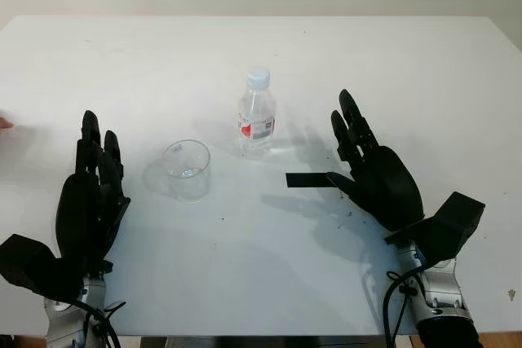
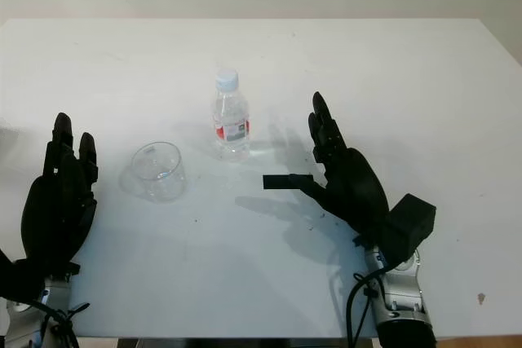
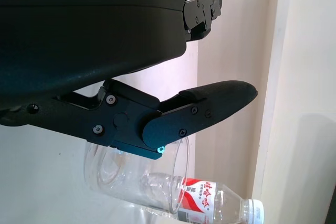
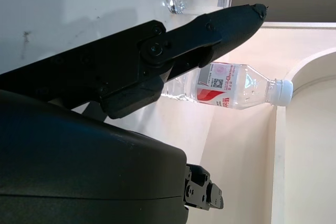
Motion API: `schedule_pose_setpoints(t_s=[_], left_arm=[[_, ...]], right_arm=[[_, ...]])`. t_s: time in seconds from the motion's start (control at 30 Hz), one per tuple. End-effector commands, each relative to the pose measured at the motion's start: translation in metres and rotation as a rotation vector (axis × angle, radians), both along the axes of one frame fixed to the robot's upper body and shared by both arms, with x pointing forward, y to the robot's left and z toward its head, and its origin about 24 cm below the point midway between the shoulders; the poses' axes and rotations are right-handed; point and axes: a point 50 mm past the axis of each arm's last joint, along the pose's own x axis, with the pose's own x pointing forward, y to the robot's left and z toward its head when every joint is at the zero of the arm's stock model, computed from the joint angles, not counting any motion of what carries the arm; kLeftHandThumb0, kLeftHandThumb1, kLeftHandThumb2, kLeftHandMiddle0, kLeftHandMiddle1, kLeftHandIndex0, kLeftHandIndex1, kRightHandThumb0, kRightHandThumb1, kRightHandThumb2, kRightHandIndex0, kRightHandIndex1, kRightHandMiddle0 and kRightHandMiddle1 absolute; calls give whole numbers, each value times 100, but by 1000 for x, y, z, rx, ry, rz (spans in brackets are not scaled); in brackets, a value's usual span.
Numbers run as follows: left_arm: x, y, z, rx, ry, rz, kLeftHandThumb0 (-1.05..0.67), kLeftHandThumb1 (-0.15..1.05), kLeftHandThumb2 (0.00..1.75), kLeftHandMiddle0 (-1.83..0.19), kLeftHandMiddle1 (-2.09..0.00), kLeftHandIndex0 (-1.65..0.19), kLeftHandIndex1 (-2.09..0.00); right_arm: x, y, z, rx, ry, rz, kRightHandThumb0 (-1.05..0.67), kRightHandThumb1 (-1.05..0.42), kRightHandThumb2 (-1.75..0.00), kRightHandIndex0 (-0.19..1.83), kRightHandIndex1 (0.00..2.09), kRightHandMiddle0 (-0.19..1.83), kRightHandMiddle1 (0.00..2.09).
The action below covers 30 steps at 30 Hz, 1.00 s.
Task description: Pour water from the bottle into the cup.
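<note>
Here the bottle (image 1: 257, 114) stands upright near the middle of the white table (image 1: 424, 63), capped, apart from both hands; the right hand (image 1: 377, 170) is open and holds nothing, near the table's front edge on the right, the bottle ahead of it and to its left; the left hand (image 1: 91, 197) is open and empty too, near the front left corner; the cup (image 1: 187, 170) stands between the hands, just left of the bottle and nearer the front edge, closer to the left hand; the bottle is clear ribbed plastic with a white cap and a red-and-white label; the cup is a clear, smooth, round tumbler; both hands are matte black shells.
</note>
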Motion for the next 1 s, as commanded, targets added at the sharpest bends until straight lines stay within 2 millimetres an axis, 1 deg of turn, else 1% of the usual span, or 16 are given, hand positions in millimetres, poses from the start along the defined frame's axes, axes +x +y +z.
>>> schedule_pose_setpoints(t_s=[0.0,0.13,0.2,0.27,0.4,0.5,0.67,0.83,0.97], left_arm=[[-10,-1,-15,-19,57,12,-73,105,74,19,0,19,0],[-6,-3,-15,-18,54,9,-73,105,74,19,0,19,0],[-1,-4,-13,-25,49,5,-73,105,74,19,0,19,0],[2,-5,-13,-32,51,4,-73,105,73,19,0,19,0],[2,-5,-14,-39,52,4,-73,105,72,19,0,19,0],[3,-4,-14,-41,51,7,-74,105,73,19,0,19,0],[4,-3,-12,-37,43,6,-73,105,73,19,0,19,0],[4,-2,-9,-24,32,12,-74,105,73,19,0,19,0],[4,-1,-7,-26,19,10,-73,105,73,19,0,19,0]], right_arm=[[-4,1,0,-5,-1,3,-91,-100,-5,-19,0,-19,0],[-1,0,0,-5,3,19,-90,-100,-5,-19,0,-19,0],[5,1,1,-10,2,32,-91,-101,-6,-19,0,-19,0],[13,7,4,-11,1,36,-91,-101,-6,-19,0,-19,0],[31,23,16,-28,-20,60,-95,-100,-5,-19,0,-19,0],[52,40,29,-43,-25,76,-98,-99,-5,-19,0,-19,0],[84,70,49,-10,7,115,-101,-95,-4,-19,0,-19,0],[99,92,58,2,23,120,-103,-93,-4,-19,0,-19,0],[103,100,56,-15,37,126,-102,-93,-5,-19,0,-19,0]])
